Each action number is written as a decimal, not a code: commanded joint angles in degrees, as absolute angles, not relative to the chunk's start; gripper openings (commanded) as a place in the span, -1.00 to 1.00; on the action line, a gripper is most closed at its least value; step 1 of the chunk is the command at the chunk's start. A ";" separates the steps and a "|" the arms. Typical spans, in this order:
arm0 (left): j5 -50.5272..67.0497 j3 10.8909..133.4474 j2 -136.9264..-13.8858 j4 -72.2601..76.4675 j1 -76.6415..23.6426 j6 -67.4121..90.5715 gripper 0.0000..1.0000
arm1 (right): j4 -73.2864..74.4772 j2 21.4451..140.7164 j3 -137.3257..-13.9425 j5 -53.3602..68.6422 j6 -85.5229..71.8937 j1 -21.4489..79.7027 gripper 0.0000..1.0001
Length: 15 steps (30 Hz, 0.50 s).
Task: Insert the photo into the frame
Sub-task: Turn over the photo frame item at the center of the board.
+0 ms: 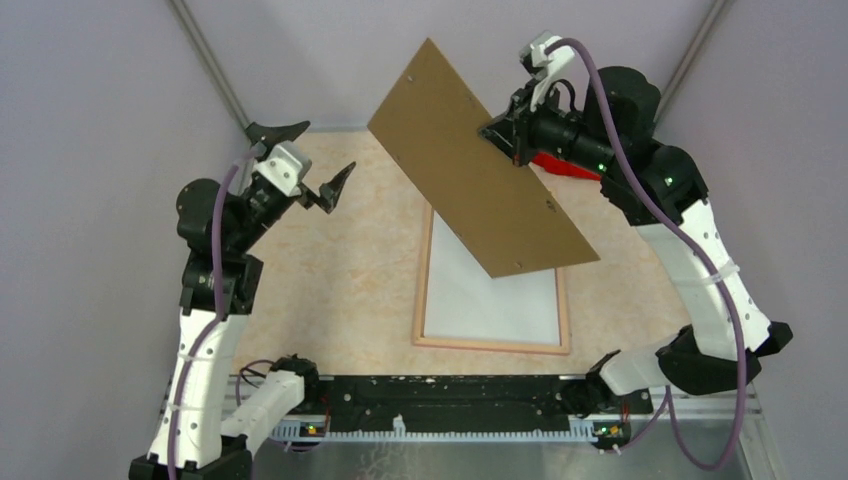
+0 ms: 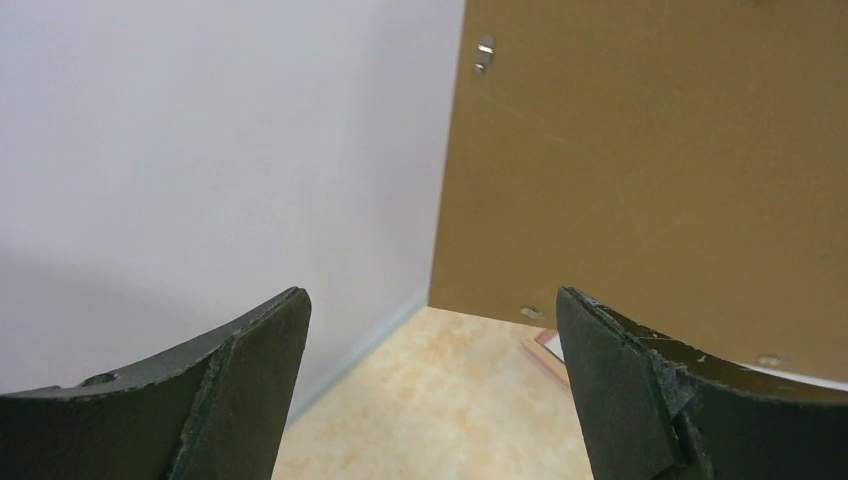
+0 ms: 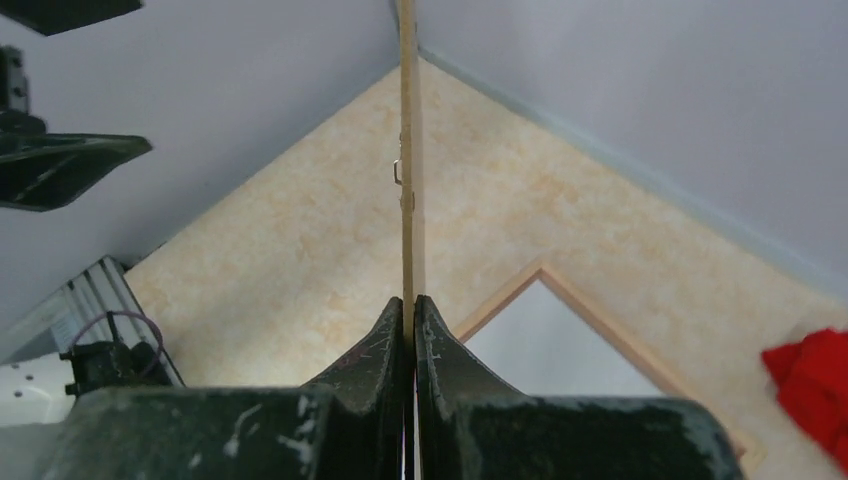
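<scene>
Photo (image 1: 490, 298): white side up inside frame (image 1: 492, 347) on tabletop (image 1: 340, 265) | we judge it light, thin, bendable; take an edge | left gripper (image 1: 312, 158) apart, empty | right gripper (image 1: 497, 133) clamped on backing board (image 1: 455, 150) edge, aloft

A robot test cell in a lab: plain pale walls (image 1: 90, 120) box in a beige marbled tabletop (image 1: 330, 290), with two cabled robot arms (image 1: 205, 335) bolted to a metal rail (image 1: 450, 405) along its near edge.
</scene>
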<state>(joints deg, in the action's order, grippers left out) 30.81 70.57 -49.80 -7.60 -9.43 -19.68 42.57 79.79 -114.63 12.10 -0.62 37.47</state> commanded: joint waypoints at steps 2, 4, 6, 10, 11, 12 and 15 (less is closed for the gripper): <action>30.26 74.65 -55.77 -16.69 -9.00 -13.11 0.97 | 29.78 76.93 -104.22 30.08 -28.39 22.34 -1.00; 30.28 74.67 -57.14 -18.19 -8.16 -13.38 0.97 | 26.26 75.78 -97.54 32.71 -34.04 18.32 -1.00; 30.42 73.66 -57.68 -18.60 -7.53 -14.78 0.97 | 21.92 73.94 -90.90 34.78 -39.57 14.42 -1.00; 29.77 70.43 -58.19 -19.44 -7.13 -18.33 0.97 | 8.59 67.68 -74.41 38.52 -52.74 4.33 -1.00; 29.67 69.61 -58.29 -19.80 -7.04 -18.97 0.98 | 4.15 66.07 -70.13 38.98 -55.27 2.42 -1.00; 29.67 68.68 -58.51 -20.11 -6.96 -19.53 0.98 | 1.15 64.62 -66.27 39.44 -57.85 0.75 -1.00; 30.22 66.39 -59.70 -21.35 -6.80 -20.94 0.97 | -5.67 61.17 -57.68 39.69 -62.23 -3.14 -1.00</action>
<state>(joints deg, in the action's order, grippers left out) 30.17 69.01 -58.89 -19.64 -7.18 -18.26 13.93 68.58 -63.59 34.70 -48.29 0.58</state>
